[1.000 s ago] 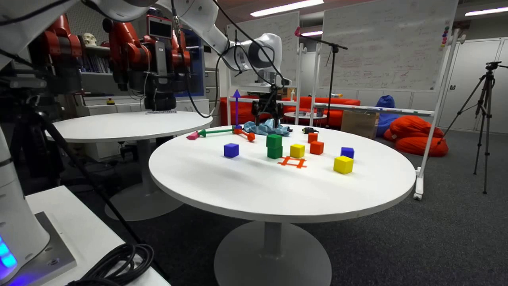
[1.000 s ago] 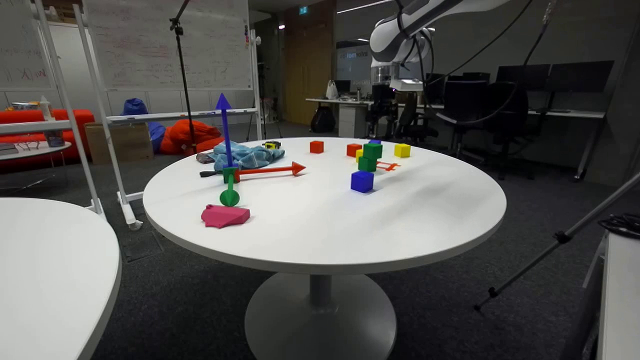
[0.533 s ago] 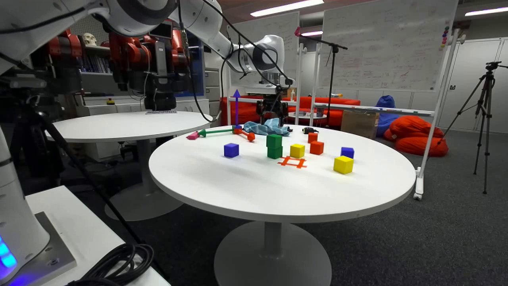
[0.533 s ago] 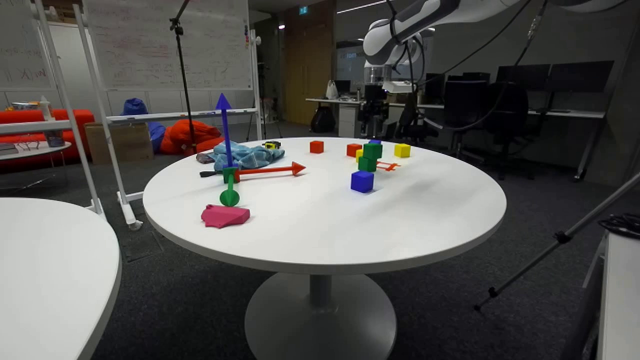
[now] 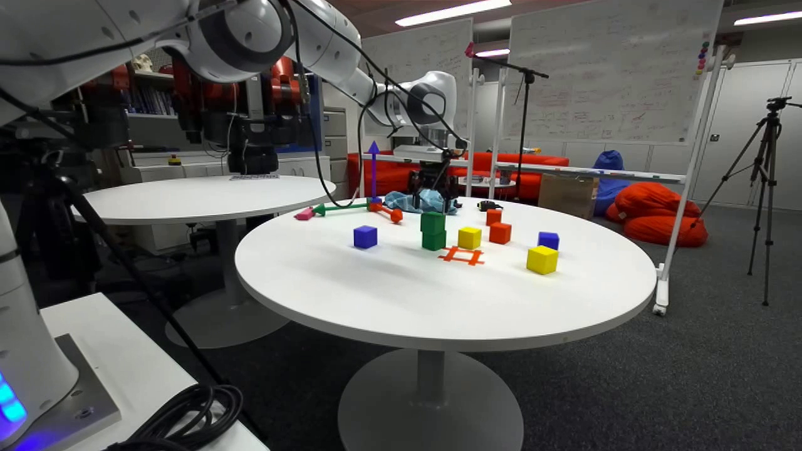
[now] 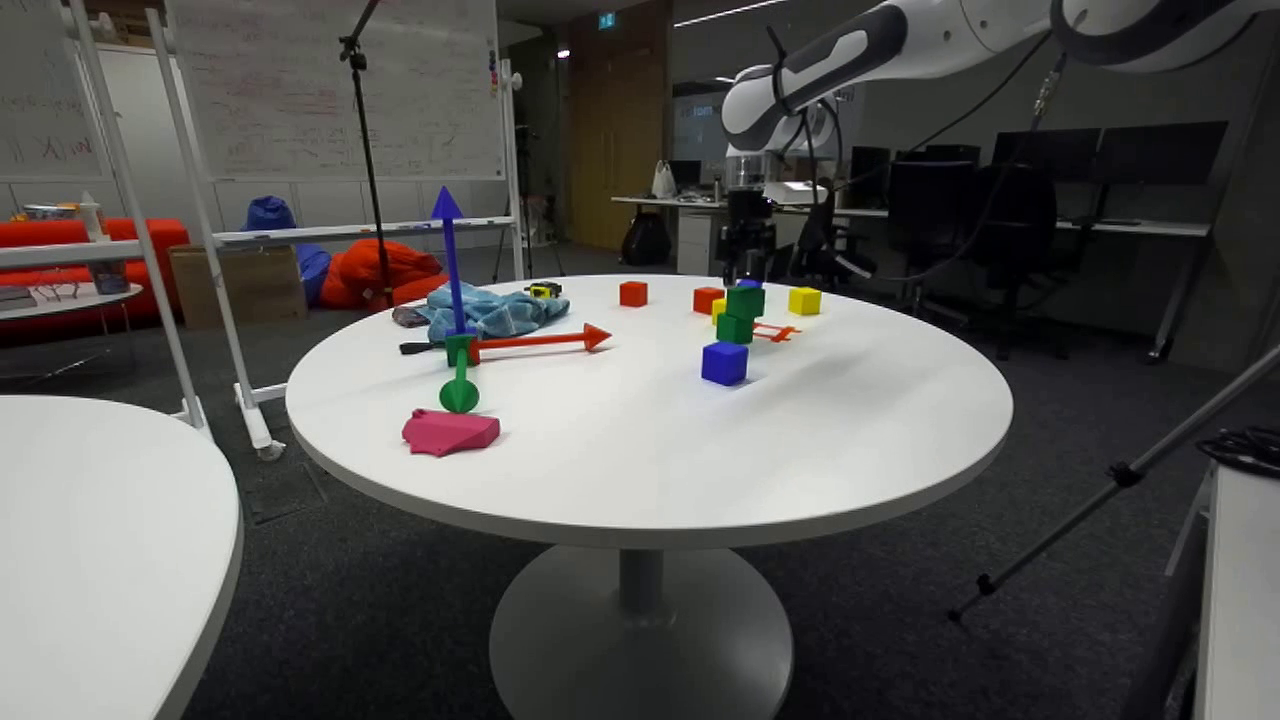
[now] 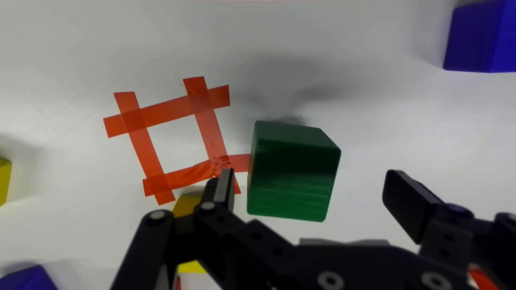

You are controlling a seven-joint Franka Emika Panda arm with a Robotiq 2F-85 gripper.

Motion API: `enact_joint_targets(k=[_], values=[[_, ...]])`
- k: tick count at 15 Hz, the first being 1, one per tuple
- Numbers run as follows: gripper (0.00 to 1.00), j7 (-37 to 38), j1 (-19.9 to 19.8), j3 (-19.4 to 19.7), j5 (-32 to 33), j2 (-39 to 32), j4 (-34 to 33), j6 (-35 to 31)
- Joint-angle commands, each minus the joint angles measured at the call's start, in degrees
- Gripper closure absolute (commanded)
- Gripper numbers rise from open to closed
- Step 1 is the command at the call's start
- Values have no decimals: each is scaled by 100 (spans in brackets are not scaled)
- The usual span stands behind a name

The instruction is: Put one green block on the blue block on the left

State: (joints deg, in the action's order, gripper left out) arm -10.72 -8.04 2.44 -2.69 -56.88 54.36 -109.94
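Wrist view: the gripper [image 7: 310,187] holds nothing, its fingers spread wide; the upper green block [image 7: 292,177] shows in the gap, nearer the picture-left finger. In an exterior view, it rests on a lower green block [image 5: 433,242], the left blue block [image 5: 365,237] standing apart.

No legible text; handwriting [image 6: 290,62] on whiteboard [image 6: 335,120] faint, green sign [image 6: 607,20] too small.

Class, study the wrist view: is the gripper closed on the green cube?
No. The gripper is open, its fingers standing apart, with gaps showing on both sides of the green cube.
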Motion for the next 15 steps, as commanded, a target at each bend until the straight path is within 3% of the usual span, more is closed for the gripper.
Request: enact_joint_targets(k=[1,2,4,9,15], values=[[0,-150,-138,-142,4,-291,-552,439],[25,-151,-142,-147,0,-329,-617,506],[34,-189,-149,-165,-8,-377,-714,595],[72,-318,-100,-135,-61,-405,-801,671],[72,-400,-52,-129,-42,-116,-467,568]])
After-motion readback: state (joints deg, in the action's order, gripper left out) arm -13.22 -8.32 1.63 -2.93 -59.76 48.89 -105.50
